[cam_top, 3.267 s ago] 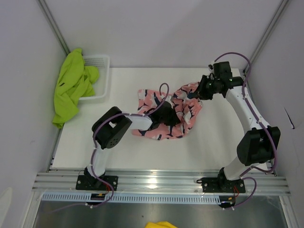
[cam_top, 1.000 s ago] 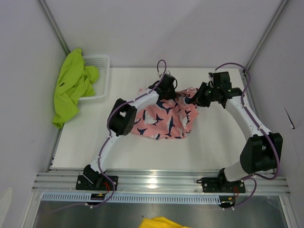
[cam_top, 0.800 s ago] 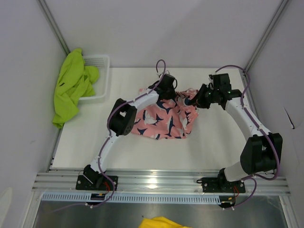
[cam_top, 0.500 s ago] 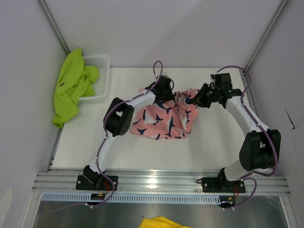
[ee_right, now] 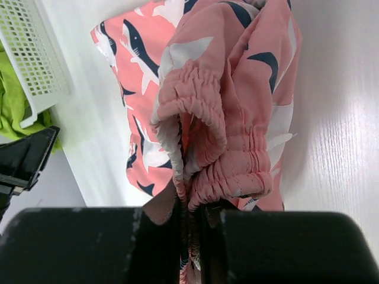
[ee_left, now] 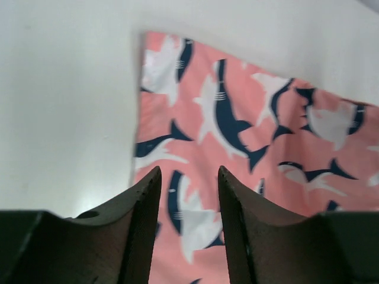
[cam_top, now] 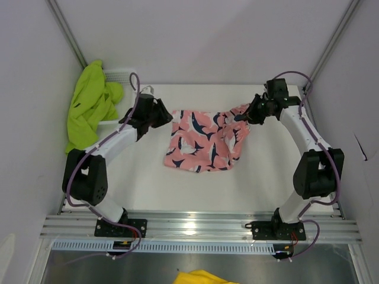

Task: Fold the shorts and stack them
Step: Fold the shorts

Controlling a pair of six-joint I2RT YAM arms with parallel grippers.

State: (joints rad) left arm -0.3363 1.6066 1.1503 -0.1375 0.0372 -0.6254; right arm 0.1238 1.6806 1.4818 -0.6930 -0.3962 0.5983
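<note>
The pink shark-print shorts [cam_top: 204,139] lie spread in the middle of the table; they also show in the left wrist view [ee_left: 249,148]. My right gripper [cam_top: 247,116] is shut on their bunched elastic waistband [ee_right: 219,165] at the far right corner, holding it slightly raised. My left gripper [cam_top: 167,116] is open and empty, just left of the shorts' far left corner, its fingers [ee_left: 139,213] over the fabric edge. The lime green shorts [cam_top: 89,106] hang over the basket at the far left.
A white mesh basket [cam_top: 125,94] stands at the table's far left corner, also in the right wrist view [ee_right: 29,53]. Grey walls close in on both sides. The metal rail [cam_top: 201,228] runs along the near edge.
My left gripper let go of the pink shorts and swung left from their far middle to beyond their left corner. The shorts now lie flatter and wider. The right gripper shifted slightly back.
</note>
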